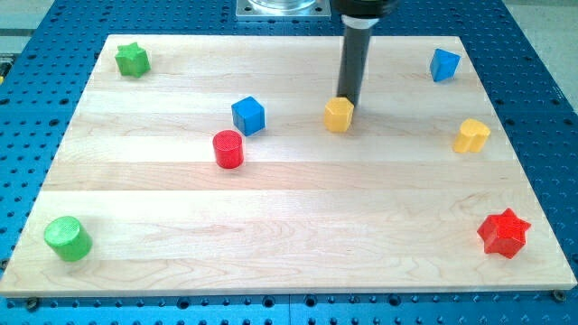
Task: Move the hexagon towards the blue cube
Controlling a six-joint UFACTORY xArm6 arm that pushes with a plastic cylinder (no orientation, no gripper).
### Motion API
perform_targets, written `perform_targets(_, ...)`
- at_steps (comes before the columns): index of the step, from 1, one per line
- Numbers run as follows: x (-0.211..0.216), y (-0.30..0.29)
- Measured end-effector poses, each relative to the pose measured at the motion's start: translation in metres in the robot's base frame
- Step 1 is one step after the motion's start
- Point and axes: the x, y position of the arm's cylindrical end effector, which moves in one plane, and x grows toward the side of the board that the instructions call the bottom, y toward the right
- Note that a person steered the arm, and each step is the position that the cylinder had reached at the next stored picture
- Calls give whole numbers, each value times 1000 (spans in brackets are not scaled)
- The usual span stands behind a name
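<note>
The yellow hexagon (339,115) lies on the wooden board (289,226), a little above its middle. The blue cube (248,116) sits to the view's left of it, about a hundred pixels away. My tip (348,100) is the lower end of the dark rod and stands at the hexagon's upper right edge, touching or nearly touching it. A second blue block (444,65) lies near the board's upper right corner.
A red cylinder (228,149) stands just below and left of the blue cube. A yellow heart-shaped block (471,135) lies at the right. A red star (503,233) is at lower right, a green cylinder (68,238) at lower left, a green star (132,60) at upper left.
</note>
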Motion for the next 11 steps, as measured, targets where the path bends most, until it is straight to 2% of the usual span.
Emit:
perform_targets(1, 16, 28)
perform_targets(2, 53, 22)
perform_targets(3, 45, 16)
perform_targets(4, 18, -1)
perform_targets(6, 11, -21)
perform_targets(7, 11, 40)
perform_targets(8, 40, 54)
perform_targets(10, 24, -22)
perform_targets(11, 23, -32)
